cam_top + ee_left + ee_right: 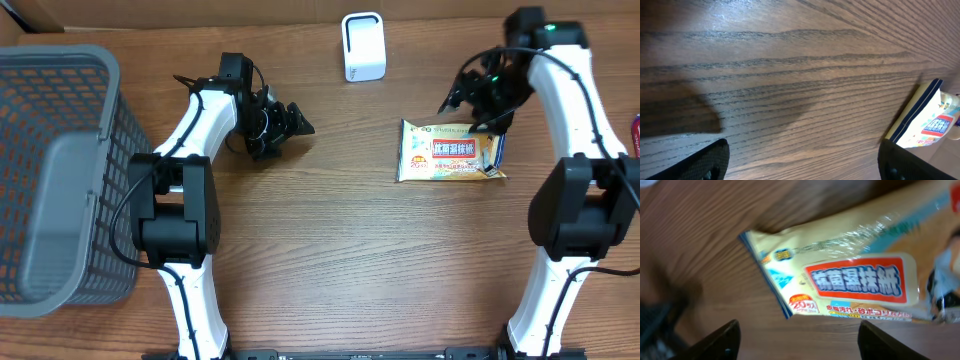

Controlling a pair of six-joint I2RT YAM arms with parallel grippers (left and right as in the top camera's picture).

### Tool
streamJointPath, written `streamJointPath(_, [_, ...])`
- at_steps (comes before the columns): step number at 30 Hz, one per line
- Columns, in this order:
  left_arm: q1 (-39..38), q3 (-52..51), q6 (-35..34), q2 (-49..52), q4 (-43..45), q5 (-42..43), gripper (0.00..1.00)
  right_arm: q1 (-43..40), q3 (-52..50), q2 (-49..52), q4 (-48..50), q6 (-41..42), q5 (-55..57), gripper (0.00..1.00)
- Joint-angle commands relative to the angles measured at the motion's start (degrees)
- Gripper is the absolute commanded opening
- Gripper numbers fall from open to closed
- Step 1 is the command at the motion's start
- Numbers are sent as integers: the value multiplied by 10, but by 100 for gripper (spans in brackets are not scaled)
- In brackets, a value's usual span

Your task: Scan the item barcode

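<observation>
Noted: wipes packet (450, 150) lies flat on desk (330, 250), far-right area, long axis parallel to the far edge. Right claw (476, 104) hovers over its right end, spread, empty. Left claw (285, 133) spread, empty, well apart.

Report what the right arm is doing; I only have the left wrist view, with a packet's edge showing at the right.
Observer: The right gripper is open and hovers over the wet wipes packet, which lies flat, printed face up.
Operator: Locate the scanner.
Observer: A white scanner stands near the far edge of the table, apart from the packet.
Operator: Describe the table's left side.
Observer: A grey mesh basket sits there.
</observation>
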Motion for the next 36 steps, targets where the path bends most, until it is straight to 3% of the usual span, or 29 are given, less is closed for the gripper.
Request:
streamJointPath(1, [-3,-3,9,4,-2,-5,87,9,-25,-13,26,267,81,79])
streamJointPath(7, [-3,-3,9,4,-8,-5,87,18,-59,-13,75,452,137,82])
streamJointPath(11, [-3,-3,9,4,-7,-5,87,19,-98,-13,86,527,162,83])
streamJointPath(25, [-3,-3,9,4,-7,-20,88,57,-216,-13,226,528,153,82])
streamJointPath(26, [-3,-3,9,4,-8,-19,88,60,-217,-13,229,528,154,78])
streamJointPath(29, [-3,-3,9,4,-8,-19,88,63,-217,-13,234,527,160,52])
streamJointPath(33, [-3,-3,9,4,-8,-20,88,63,-217,-13,235,525,160,4])
streamJointPath(36, [-3,-3,9,4,-8,-20,88,61,-213,-13,236,510,152,4])
